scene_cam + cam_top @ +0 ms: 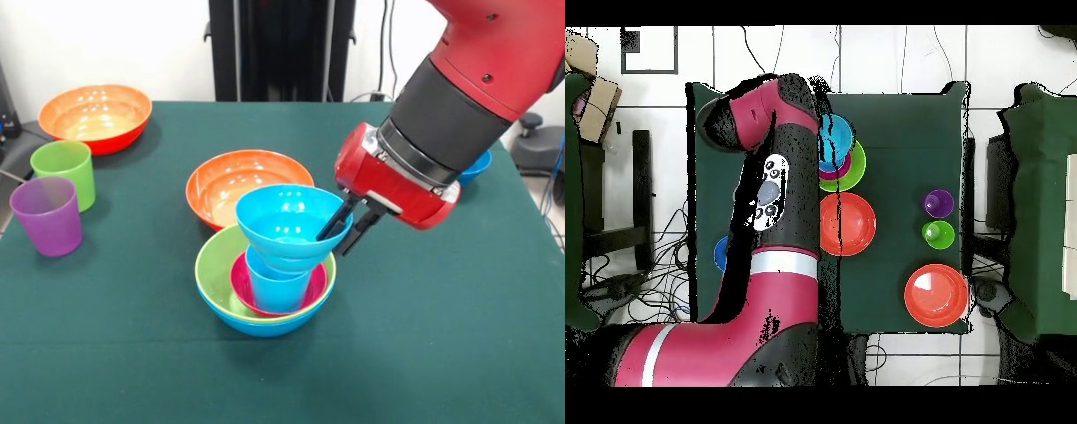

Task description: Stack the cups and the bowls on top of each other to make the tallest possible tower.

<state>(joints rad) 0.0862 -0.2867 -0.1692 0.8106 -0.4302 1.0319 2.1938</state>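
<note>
The tower stands mid-table: a large blue bowl point(265, 325) holds a lime green bowl point(214, 269), a magenta small bowl point(316, 287) and an upright light blue cup point(278, 290). A cyan small bowl point(284, 225) sits on the cup's mouth. My gripper point(331, 246) is shut on the cyan bowl's right rim, one finger inside and one outside. In the overhead view the arm hides the gripper; the cyan bowl point(835, 140) and the lime green bowl point(855, 168) show beside it. A lime green cup point(64, 170) and a purple cup point(46, 215) stand at the left.
One orange bowl point(234, 181) sits right behind the tower, touching or nearly touching it. A second orange bowl point(94, 116) is at the far left corner. A dark blue bowl point(478, 166) shows partly behind my arm at the right edge.
</note>
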